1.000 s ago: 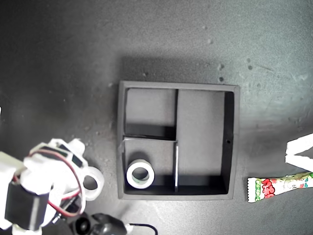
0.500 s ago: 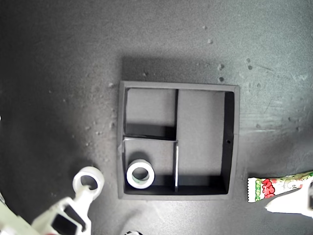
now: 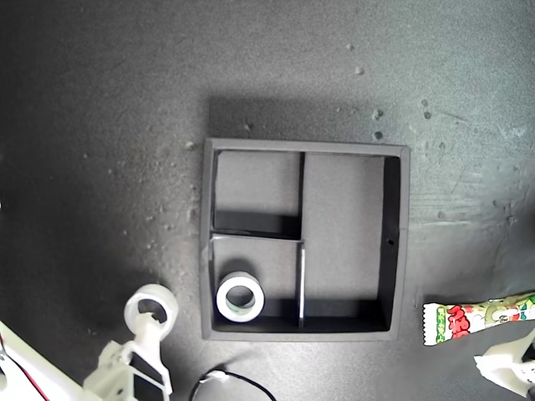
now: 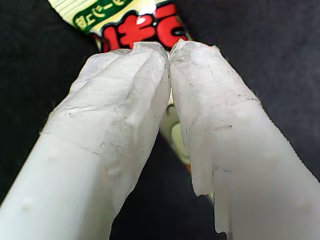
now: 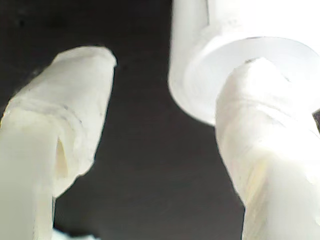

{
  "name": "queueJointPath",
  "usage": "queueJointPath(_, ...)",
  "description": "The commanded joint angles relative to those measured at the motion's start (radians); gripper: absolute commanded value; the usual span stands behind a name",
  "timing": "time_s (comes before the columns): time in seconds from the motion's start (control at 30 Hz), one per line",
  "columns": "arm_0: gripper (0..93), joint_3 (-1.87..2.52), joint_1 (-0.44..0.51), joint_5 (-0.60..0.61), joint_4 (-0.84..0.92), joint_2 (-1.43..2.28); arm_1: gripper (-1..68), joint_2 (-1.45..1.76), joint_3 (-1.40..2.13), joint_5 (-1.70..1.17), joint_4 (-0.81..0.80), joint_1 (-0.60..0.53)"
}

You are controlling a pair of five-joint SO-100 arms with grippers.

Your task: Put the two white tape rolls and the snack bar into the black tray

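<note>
My first hand [image 4: 169, 50] is closed, fingertips pressed together. The snack bar [image 4: 130, 20] lies just behind them, and I see no wrapper between the tips. In the exterior view that hand [image 3: 506, 368] sits at the lower right, just beside the bar [image 3: 476, 317], which lies flat on the surface [image 3: 100, 125], outside the black tray [image 3: 398, 242]. The risk here is that closed tips can only shove the slick wrapper, sliding it away or off the exterior view's right edge.

My second hand [image 5: 175, 62] is open, with one fingertip at the rim of a white roll [image 5: 200, 75]. In the exterior view that roll [image 3: 150, 291] is at the lower left, outside the tray, with a finger reaching into its hole. Hooked on one finger alone, it could slip off or roll away.

The bar is a long green-and-white packet with red print and a crimped end. The loose roll is a plain white ring. The other roll [image 3: 222, 299] has a greenish core and rests in a small compartment of the tray.
</note>
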Motion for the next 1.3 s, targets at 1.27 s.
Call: queueJointPath(1.27,0.2,0.008,-0.43,0.551,0.025,0.489,-0.4,0.018,0.147,0.48,0.083,0.018)
